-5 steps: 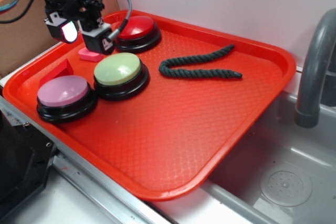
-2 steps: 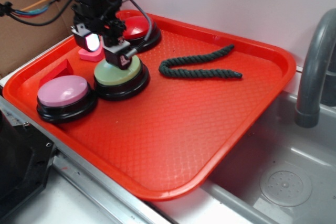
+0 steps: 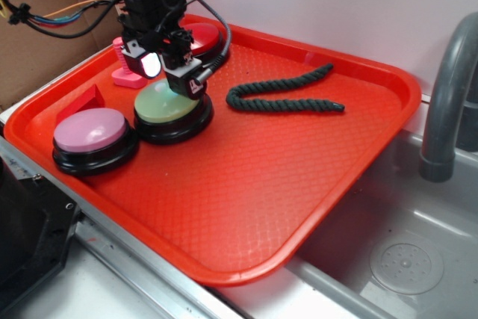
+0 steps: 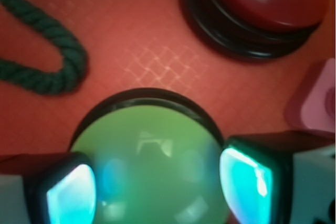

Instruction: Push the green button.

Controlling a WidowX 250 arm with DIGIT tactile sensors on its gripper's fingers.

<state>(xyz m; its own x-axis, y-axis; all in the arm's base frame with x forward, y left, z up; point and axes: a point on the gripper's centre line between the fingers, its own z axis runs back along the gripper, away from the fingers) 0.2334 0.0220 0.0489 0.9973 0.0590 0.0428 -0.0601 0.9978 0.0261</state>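
Note:
The green button (image 3: 167,104) with its pale green dome on a black base sits at the left middle of the red tray (image 3: 314,169). My gripper (image 3: 170,74) hangs directly over its top, jaws open, with nothing between them. In the wrist view the green button (image 4: 152,156) fills the lower centre, and the two lit fingertips (image 4: 247,179) stand either side of its dome. I cannot tell whether the tips touch the dome.
A pink-topped button (image 3: 91,137) sits at the tray's left front. A red-topped button (image 3: 200,41) sits behind, also in the wrist view (image 4: 262,3). A dark green rope (image 3: 287,95) lies to the right. A pink block (image 3: 127,72) and a red wedge (image 3: 78,102) lie at the left. The sink faucet (image 3: 448,87) stands right.
My gripper has moved right and forward from beside the pink block to over the green button, and has come lower.

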